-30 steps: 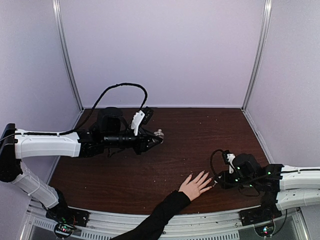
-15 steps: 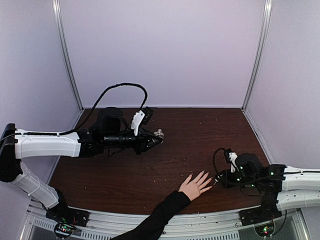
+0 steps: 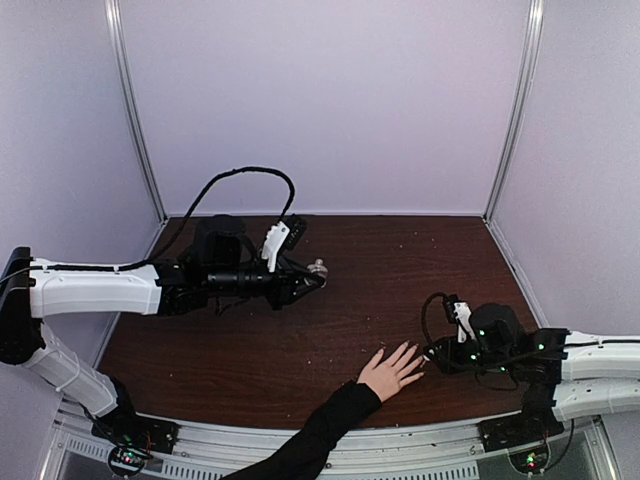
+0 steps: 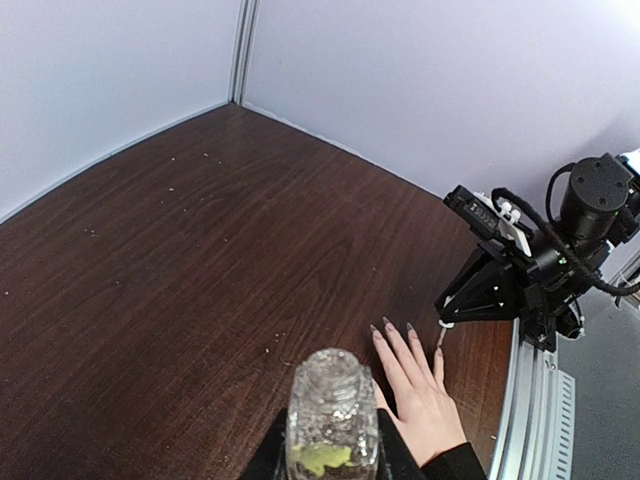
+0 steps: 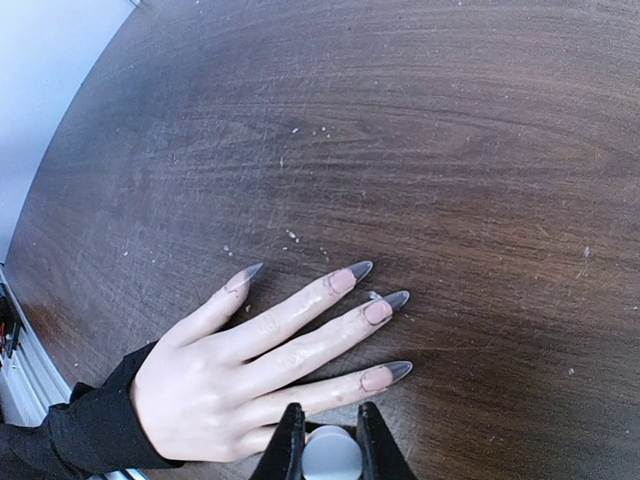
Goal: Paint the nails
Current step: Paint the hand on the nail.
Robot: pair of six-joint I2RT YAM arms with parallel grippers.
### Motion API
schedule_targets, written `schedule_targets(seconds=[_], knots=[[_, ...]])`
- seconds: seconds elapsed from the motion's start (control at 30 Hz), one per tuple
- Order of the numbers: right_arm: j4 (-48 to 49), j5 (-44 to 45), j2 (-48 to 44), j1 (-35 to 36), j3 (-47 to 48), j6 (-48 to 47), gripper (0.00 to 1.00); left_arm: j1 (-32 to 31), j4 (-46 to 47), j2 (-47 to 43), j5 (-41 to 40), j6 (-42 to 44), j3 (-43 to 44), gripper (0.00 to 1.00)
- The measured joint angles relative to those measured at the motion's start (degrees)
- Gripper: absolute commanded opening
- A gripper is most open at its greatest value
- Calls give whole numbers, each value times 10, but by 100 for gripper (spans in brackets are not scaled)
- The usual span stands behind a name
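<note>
A light-skinned hand (image 3: 388,373) in a black sleeve lies flat on the dark wood table, fingers spread. The nails (image 5: 385,309) are long and pointed, with pinkish beds and translucent grey tips. My right gripper (image 5: 330,412) hovers just over the little finger, shut on a round silvery brush cap (image 5: 331,457). In the left wrist view a thin pale brush (image 4: 441,336) hangs from that cap beside the little fingertip. Far off at the table's left middle, my left gripper (image 3: 312,272) is shut on a small clear glass bottle (image 4: 333,410) with yellow-green liquid at its bottom.
The table (image 3: 400,260) is walled by pale panels at the back and sides. A metal rail (image 3: 420,448) runs along the near edge under the sleeve. A black cable (image 3: 240,175) loops above the left arm. Small pale specks (image 5: 292,236) dot the wood near the fingertips.
The right gripper with the cap has shifted slightly away from the near edge, beside the fingertips. The hand, the left arm and the bottle have stayed put.
</note>
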Motion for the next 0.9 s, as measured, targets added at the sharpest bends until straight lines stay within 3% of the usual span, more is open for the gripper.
schedule_targets(seconds=[0.9], knots=[[6,-6,14,0,-1,5,0,0,0,-1,-2,0,-5,0]])
